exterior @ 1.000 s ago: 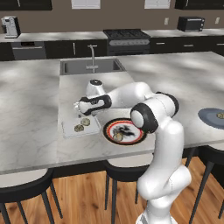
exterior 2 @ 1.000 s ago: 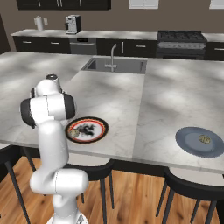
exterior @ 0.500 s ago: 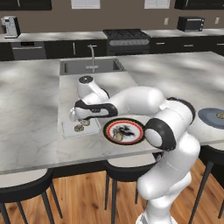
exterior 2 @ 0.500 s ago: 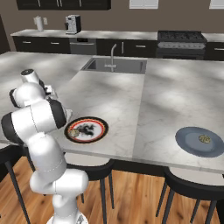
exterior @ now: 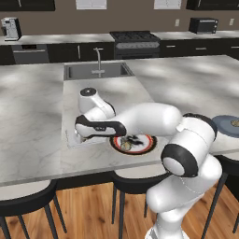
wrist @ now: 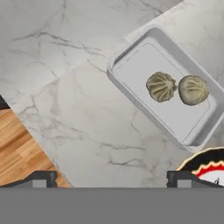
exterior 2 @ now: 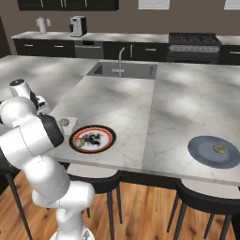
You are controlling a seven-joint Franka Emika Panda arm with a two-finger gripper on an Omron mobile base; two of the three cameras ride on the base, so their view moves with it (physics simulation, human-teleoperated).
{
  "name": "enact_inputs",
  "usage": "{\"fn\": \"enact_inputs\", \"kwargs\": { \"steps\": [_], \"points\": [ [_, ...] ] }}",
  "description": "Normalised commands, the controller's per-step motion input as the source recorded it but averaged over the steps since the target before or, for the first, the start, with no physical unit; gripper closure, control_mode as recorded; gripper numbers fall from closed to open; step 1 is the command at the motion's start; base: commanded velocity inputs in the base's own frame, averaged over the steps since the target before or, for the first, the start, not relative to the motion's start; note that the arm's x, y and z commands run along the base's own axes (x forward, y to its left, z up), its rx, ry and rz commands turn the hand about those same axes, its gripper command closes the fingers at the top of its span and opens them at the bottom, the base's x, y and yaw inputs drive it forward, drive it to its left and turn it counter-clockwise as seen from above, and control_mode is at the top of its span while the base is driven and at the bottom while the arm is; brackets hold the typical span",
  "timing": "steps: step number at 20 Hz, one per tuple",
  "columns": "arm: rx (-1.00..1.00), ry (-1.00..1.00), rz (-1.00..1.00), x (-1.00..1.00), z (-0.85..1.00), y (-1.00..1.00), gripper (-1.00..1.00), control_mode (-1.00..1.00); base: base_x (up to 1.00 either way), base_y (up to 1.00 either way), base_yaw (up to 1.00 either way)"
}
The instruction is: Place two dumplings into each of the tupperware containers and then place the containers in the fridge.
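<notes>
— Claw (wrist: pixel 112 178): you see its two dark tips far apart at the bottom of the hand view, so it is open and it holds nothing. Under it is bare marble bench (wrist: pixel 74 65).

— And where is the tupperware container?

— You find the tupperware container (wrist: pixel 131 61) on the bench, ahead of the claw and to the right in the hand view. Two dumplings lie inside it, side by side and touching or almost touching: one dumpling (wrist: pixel 161 86) nearer the middle, the other dumpling (wrist: pixel 193 89) beside it. In the right base view the container (exterior 2: pixel 71 120) peeks out behind the arm, close to the bench edge.

— What stands around it?

— Just beside the container you have the round plate with black and red rim (exterior: pixel 133 143); something small lies on it (exterior 2: pixel 79 141). In the left base view the arm reaches across the container and covers most of it. Well apart, on the far right of the bench, is a blue-grey plate (exterior 2: pixel 206 152) with one more dumpling (exterior 2: pixel 218 148) on it. Behind, in the middle of the bench, you see the sink (exterior: pixel 95 71) with its faucet (exterior: pixel 98 60).
</notes>
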Motion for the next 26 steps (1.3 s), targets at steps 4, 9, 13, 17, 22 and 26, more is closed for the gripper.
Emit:
{"fn": "enact_inputs", "kwargs": {
  "steps": [4,9,13,17,22,26],
  "points": [
    [-0.06,0.22,0.16,0.08,-0.28,0.26,-1.0,-1.0,0.0,0.0,0.0],
    [-0.15,0.15,0.16,0.2,-0.37,0.46,-1.0,-1.0,0.0,0.0,0.0],
    [-0.17,0.05,0.13,0.21,-0.4,0.6,-1.0,-1.0,0.0,0.0,0.0],
    [-0.1,0.01,0.11,0.43,-0.26,0.42,-1.0,-1.0,0.0,0.0,0.0],
    [-0.01,0.0,0.04,0.75,-0.05,0.0,-1.0,-1.0,0.0,0.0,0.0],
    [-0.04,0.07,0.01,0.51,-0.28,0.0,-1.0,-1.0,0.0,0.0,0.0]
  ]
}}
